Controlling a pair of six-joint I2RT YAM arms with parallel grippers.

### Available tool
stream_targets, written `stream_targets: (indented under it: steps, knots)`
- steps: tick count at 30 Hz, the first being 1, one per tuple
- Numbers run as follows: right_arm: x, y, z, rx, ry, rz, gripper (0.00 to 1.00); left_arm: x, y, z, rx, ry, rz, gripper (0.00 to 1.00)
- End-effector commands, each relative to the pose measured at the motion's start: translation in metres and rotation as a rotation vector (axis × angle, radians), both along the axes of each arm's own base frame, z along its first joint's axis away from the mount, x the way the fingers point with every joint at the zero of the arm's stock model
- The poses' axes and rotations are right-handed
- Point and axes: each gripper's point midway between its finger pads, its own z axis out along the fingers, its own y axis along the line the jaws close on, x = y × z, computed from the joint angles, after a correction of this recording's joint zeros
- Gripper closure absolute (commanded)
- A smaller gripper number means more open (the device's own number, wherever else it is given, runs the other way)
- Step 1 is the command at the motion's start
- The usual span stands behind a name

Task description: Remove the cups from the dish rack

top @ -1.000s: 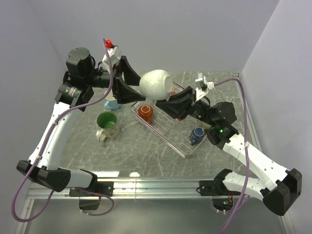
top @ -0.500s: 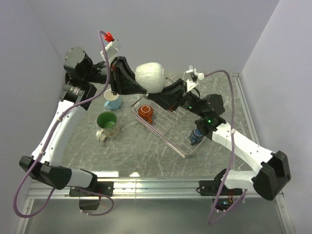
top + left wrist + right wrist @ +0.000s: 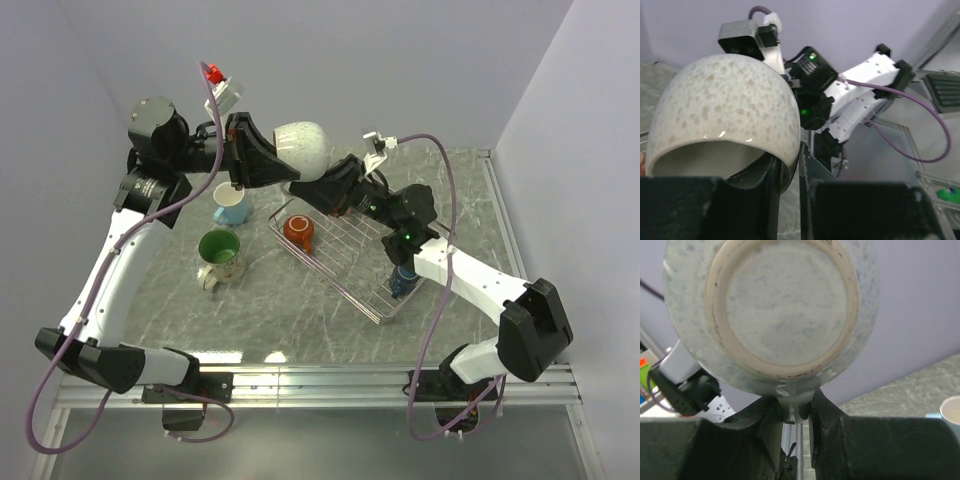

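A white speckled cup (image 3: pixel 303 146) hangs in the air above the far left corner of the dish rack (image 3: pixel 345 250), held between both arms. My left gripper (image 3: pixel 283 166) is shut on its rim (image 3: pixel 790 167), with one finger inside the mouth and the other outside. My right gripper (image 3: pixel 313 186) is closed around the cup's handle (image 3: pixel 794 410), below the cup's base (image 3: pixel 785 305). An orange-red cup (image 3: pixel 298 230) and a dark blue cup (image 3: pixel 404 277) lie in the rack. A light blue cup (image 3: pixel 232 204) and a cream floral cup with a green inside (image 3: pixel 220 255) stand on the table to the left.
The wire rack lies diagonally across the marble table (image 3: pixel 280 310). Walls close in on the left, back and right. The right forearm (image 3: pixel 470 280) stretches over the rack's near right end. The light blue cup's rim (image 3: pixel 952 412) shows at the right edge of the right wrist view.
The left gripper has shut on the white cup's rim. The right arm has carried the cup a little to the left, still above the rack.
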Motion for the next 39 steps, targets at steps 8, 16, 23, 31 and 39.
stream_targets:
  steps: [8, 16, 23, 31, 39]
  knots:
    - [0.037, 0.011, -0.037, -0.123, 0.046, -0.183, 0.06, 0.075, 0.029, -0.018, 0.082, -0.024, 0.552, 1.0]
    - [0.06, 0.01, -0.061, -0.197, 0.119, -0.282, 0.03, 0.107, 0.059, -0.041, 0.189, -0.089, 0.763, 1.0]
    - [0.065, -0.002, -0.089, -0.333, 0.164, -0.354, 0.01, 0.121, 0.124, -0.079, 0.466, -0.178, 0.976, 1.0]
    - [0.042, -0.022, -0.087, -0.399, 0.11, -0.383, 0.0, 0.069, 0.205, -0.18, 0.943, -0.044, 0.867, 1.0]
    - [0.029, -0.026, -0.084, -0.394, 0.082, -0.369, 0.0, -0.034, 0.164, -0.234, 0.965, -0.022, 0.366, 1.0]
